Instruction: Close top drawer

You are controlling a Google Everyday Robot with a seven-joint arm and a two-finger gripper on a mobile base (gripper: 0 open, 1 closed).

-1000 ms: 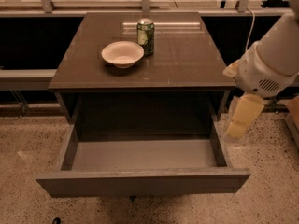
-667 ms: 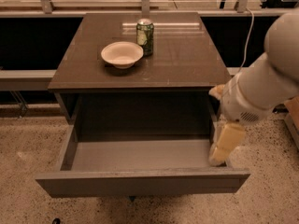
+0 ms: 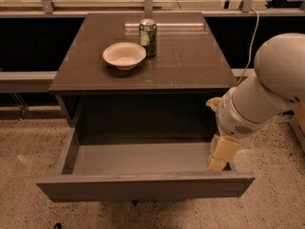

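Note:
The top drawer (image 3: 143,187) is pulled far out of the grey-brown cabinet, its wide flat front toward me and its lighter grey floor bare. My gripper (image 3: 220,157) hangs from the white arm (image 3: 267,89) at the right. It points down above the drawer's front right corner, just behind the drawer front and next to the right side wall.
On the cabinet top (image 3: 190,56) stand a white bowl (image 3: 124,55) and a green can (image 3: 147,31). A low bench or rail (image 3: 24,79) runs behind on the left. A cable (image 3: 251,30) hangs at the back right. The floor is speckled.
The arm has swung left and down from beside the cabinet. The gripper has moved from outside the drawer's right side to above its front right corner. The drawer has not moved.

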